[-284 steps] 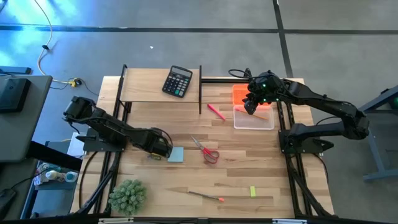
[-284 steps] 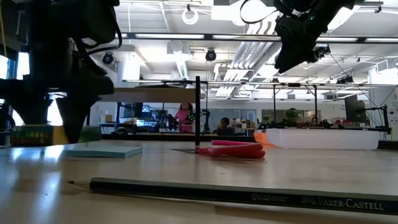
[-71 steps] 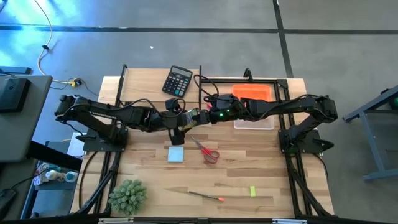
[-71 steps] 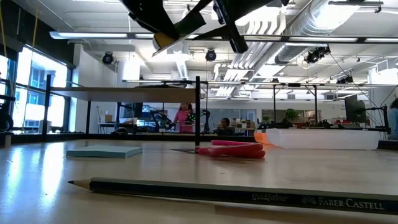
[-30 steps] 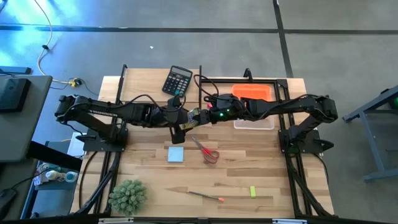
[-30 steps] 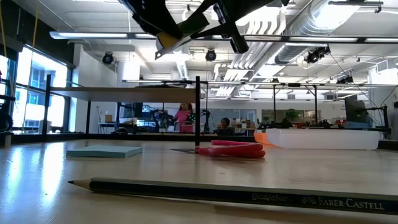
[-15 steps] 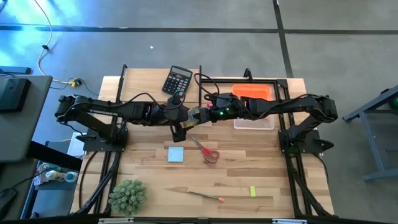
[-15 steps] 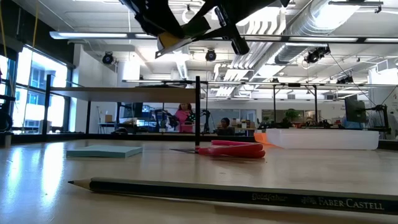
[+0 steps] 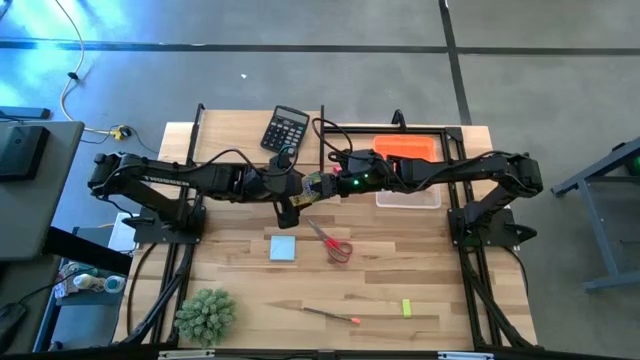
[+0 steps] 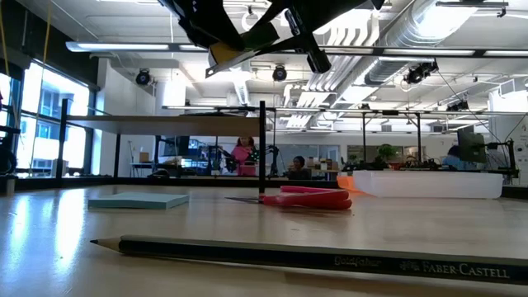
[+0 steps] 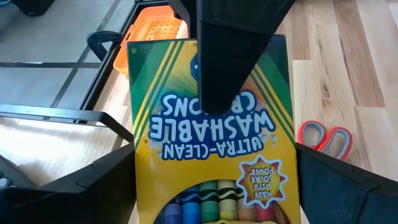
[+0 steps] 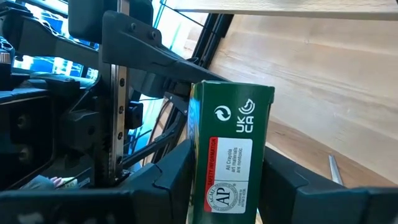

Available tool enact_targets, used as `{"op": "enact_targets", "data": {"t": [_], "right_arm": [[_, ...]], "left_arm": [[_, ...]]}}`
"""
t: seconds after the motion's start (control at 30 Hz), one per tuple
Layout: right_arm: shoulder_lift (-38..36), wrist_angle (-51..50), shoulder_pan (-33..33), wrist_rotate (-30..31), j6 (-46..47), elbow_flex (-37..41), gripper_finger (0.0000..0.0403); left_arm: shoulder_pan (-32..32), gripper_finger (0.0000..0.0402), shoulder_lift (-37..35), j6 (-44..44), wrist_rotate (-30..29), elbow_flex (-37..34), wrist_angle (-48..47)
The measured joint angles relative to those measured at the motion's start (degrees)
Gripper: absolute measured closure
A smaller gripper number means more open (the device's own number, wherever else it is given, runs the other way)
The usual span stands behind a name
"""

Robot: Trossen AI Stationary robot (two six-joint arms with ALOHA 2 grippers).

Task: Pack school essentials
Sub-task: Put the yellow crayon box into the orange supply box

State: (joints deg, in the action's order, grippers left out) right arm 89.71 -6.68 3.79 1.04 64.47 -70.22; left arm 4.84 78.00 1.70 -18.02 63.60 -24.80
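Observation:
The yellow crayon box (image 9: pixel 312 186) (image 10: pixel 233 51) hangs in the air above the table's middle, between both grippers. My left gripper (image 11: pixel 214 163) (image 9: pixel 290 200) comes from the left and is shut on it. My right gripper (image 12: pixel 229 163) (image 9: pixel 322 184) comes from the right and is shut on it too. Flat on the table lie the pale blue note pad (image 9: pixel 283 247), the red-handled scissors (image 9: pixel 333 243), a pencil (image 9: pixel 325 314) and the lime-green eraser (image 9: pixel 407 308). The arms hide the marker. My left gripper pinches the crayon box across its width, one finger (image 11: pixel 99 183) on each narrow long side (image 11: pixel 138 155), near the end that shows the printed crayons. The box is lifted clear. My right gripper's finger lies on its front face farther along. My right gripper pinches the crayon box across its thin depth, one finger (image 12: pixel 171 180) on each broad face, beside the green edge (image 12: pixel 231 134). It comes level from the table's right, at the end opposite my left gripper. The box is clear of the table.
A clear bin (image 9: pixel 408 199) stands at the far right with an orange lid (image 9: pixel 405 148) behind it. The black calculator (image 9: pixel 286 131) sits on a raised shelf at the back, just left of the middle. The spiky green plant (image 9: pixel 205 315) stands at the near left corner.

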Motion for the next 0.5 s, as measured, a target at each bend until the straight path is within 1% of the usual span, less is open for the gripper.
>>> {"op": "enact_targets", "data": {"t": [0.4, 0.5], "right_arm": [[0.00, 0.03, 0.00, 0.04, -0.21, 0.00, 0.0269], [0.00, 0.04, 0.00, 0.04, -0.26, 0.00, 0.0269]], "left_arm": [[0.02, 0.0051, 0.00, -0.03, -0.63, 0.02, 0.92], [0.00, 0.0050, 0.00, -1.31, -0.63, 0.02, 1.13]]}}
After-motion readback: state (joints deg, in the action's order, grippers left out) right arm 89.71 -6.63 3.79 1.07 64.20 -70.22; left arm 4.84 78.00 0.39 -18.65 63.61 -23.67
